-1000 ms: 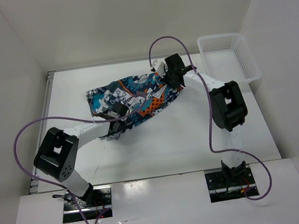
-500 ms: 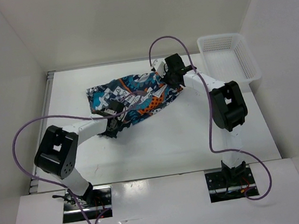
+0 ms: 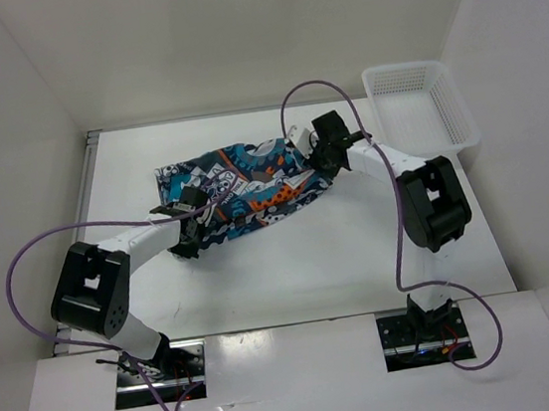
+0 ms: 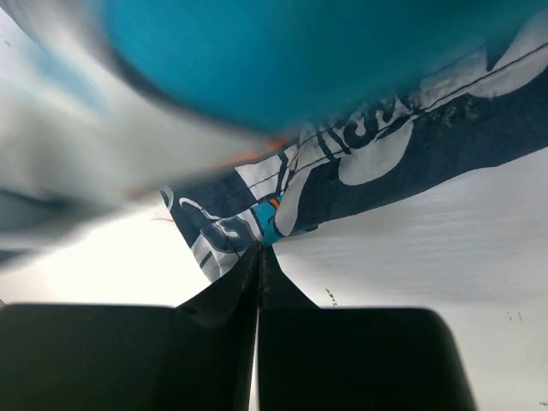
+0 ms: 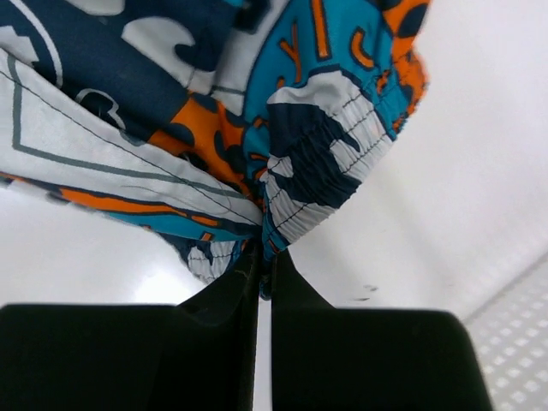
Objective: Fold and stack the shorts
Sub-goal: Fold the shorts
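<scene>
Shorts point(image 3: 243, 191) stretch across the far half of the desk point(image 3: 292, 263). Left fingers point(image 4: 214, 334) are clamped on 1 hem corner, right fingers point(image 5: 218, 330) on the gathered waistband.

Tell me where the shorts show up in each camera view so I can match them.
Top external: shorts mid-table, spread between the left gripper and right gripper.
Left wrist: shorts fill the top, with an edge pinched in the left gripper.
Right wrist: shorts at upper left, with the elastic waistband pinched in the right gripper.
Shared landmark: the white table under the fabric.
</scene>
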`<act>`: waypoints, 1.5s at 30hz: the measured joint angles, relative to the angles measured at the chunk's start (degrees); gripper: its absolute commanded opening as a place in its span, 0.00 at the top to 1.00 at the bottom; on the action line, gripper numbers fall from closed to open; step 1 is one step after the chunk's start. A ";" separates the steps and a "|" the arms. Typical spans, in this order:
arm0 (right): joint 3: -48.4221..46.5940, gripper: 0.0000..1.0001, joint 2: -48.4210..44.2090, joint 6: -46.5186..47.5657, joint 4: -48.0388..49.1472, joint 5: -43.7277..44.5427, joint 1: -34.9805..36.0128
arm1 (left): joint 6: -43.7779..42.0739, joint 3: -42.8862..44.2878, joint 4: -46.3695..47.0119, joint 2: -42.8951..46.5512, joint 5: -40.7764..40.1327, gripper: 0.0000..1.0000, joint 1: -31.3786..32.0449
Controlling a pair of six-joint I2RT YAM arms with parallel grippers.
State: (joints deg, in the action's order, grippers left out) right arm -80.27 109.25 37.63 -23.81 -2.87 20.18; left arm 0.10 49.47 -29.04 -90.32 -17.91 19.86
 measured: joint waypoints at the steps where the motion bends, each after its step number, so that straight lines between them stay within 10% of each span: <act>1: 1.16 1.00 -0.70 0.02 -0.11 -0.57 0.20 | 0.00 0.02 -0.11 0.00 0.07 1.00 0.09; 4: 4.26 0.98 -2.69 -0.07 -1.18 -2.12 1.53 | 0.00 0.02 -0.33 0.00 0.17 1.00 0.26; 8: 8.59 0.62 -5.35 -1.14 -1.64 -3.82 3.30 | 0.00 -0.11 -0.55 0.02 0.17 1.00 0.28; 12: 10.51 0.57 -6.51 -2.32 -3.74 -5.33 3.08 | 0.00 -1.16 -0.59 0.17 0.15 1.00 0.28; 21: -6.51 0.21 -7.72 -13.00 -10.01 -23.08 -10.71 | -0.07 -3.37 1.20 1.40 -1.49 1.00 0.09; 39: -13.75 0.21 12.70 -18.05 -4.50 -21.35 -9.25 | -0.04 -1.68 1.57 -0.52 -3.52 1.00 -1.97; 42: -13.88 0.38 13.16 -17.59 -4.42 -21.53 -8.33 | -0.04 -1.46 1.49 -0.81 -3.67 1.00 -1.97; 45: -14.05 0.80 13.25 -17.75 -4.02 -21.81 -7.21 | -0.07 -1.36 1.44 -0.98 -3.91 1.00 -1.95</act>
State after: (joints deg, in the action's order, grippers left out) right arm -94.32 122.50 19.88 -27.83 -24.69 12.97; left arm 0.03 48.12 -27.59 -91.31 -21.82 17.91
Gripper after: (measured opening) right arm 0.379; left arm 0.003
